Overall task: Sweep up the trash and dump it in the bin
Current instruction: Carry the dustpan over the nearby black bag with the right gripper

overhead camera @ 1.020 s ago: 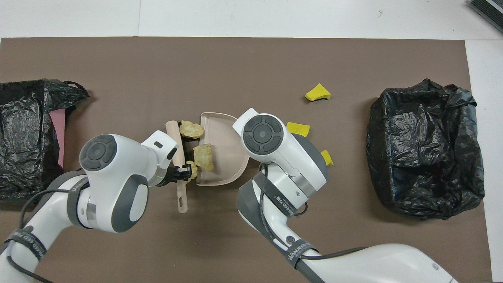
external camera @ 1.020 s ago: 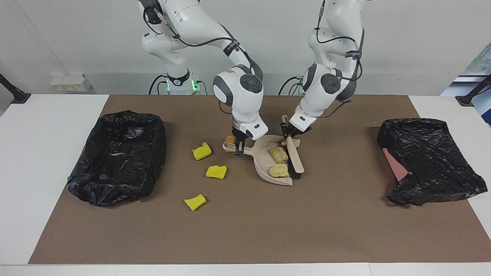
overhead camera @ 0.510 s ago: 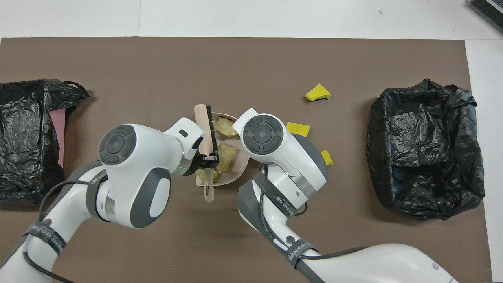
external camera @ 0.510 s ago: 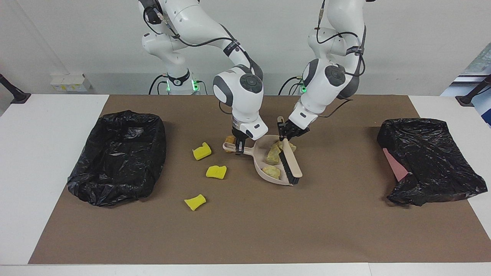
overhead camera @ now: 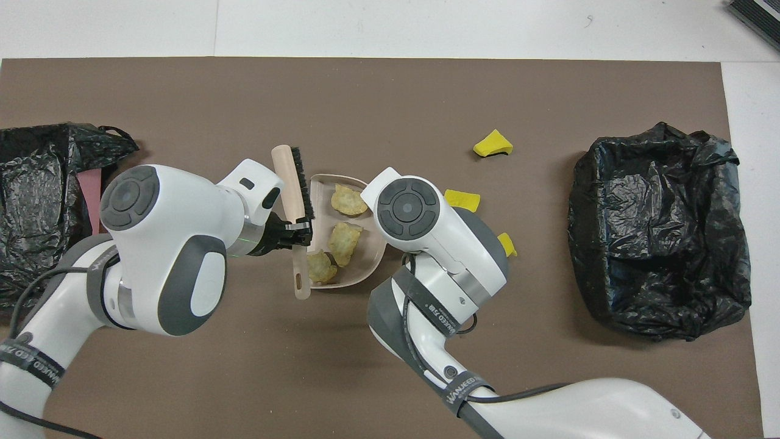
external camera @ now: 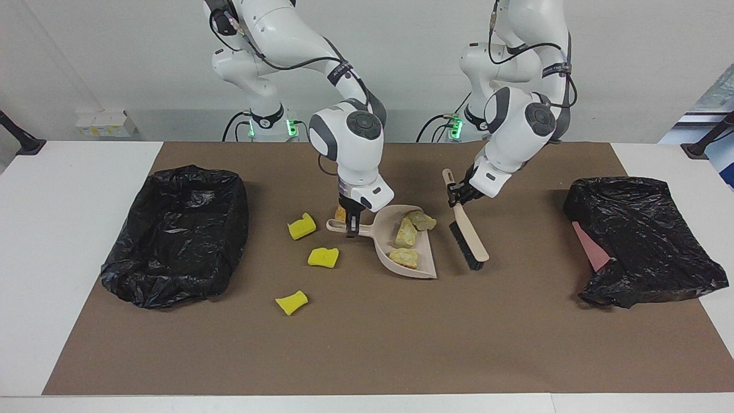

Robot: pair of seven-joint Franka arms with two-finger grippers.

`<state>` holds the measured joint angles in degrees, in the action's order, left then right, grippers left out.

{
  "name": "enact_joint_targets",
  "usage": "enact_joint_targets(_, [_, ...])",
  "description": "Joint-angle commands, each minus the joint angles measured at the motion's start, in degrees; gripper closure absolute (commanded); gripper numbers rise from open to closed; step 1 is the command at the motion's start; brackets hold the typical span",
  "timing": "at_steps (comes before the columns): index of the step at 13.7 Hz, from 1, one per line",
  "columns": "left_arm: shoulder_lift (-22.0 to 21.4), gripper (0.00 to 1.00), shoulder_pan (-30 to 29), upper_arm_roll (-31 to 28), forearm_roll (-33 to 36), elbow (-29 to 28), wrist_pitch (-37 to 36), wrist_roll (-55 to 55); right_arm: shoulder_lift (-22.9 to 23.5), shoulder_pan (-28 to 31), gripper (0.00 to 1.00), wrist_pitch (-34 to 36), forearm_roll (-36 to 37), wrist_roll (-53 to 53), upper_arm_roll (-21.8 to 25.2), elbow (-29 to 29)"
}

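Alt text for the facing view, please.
The right gripper holds a beige dustpan containing three tan lumps, while the left gripper holds a brush lifted beside it. Three yellow chunks lie on the brown mat, between the dustpan and a black-lined bin.

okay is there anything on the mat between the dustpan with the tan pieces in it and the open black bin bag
Yes. Three bright yellow spongy chunks lie on the brown mat between the beige dustpan, held by the right gripper, and the black-lined bin. Carried above them, nothing visible blocks it.
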<state>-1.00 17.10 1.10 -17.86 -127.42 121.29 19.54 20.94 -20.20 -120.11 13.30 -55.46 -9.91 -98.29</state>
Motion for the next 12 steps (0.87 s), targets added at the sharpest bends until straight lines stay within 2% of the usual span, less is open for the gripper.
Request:
enact_joint_targets(1, [-7.0, 1.00, 0.0, 0.5, 2.7, -8.9, 1.4, 0.8, -3.4, 4.0, 1.00, 0.5, -2.0, -5.3, -0.7, -1.0])
enact_joint_targets(3, [-9.5, 1.00, 1.1, 1.2, 4.5, -12.1, 1.6, 1.8, -4.8, 6.8, 1.00, 1.1, -4.8, -10.6, -0.7, -1.0])
enact_joint_targets(6, [-11.3, 1.00, 7.1, 1.6, 5.4, -14.0, 1.7, 5.3, -7.7, 12.1, 1.00, 2.8, -9.5, -15.5, -0.7, -0.9])
enact_joint_targets(8, [-13.0, 1.00, 11.4, 2.1, 6.0, -16.5, 4.2, 7.8, -9.5, 15.8, 1.00, 4.3, -10.8, -18.6, -0.7, -0.9])
enact_joint_targets(12, [-12.8, 1.00, 15.7, 7.1, 6.7, -17.6, 7.4, 18.5, -12.8, 23.8, 1.00, 6.3, -11.6, -22.7, -0.7, -0.2])
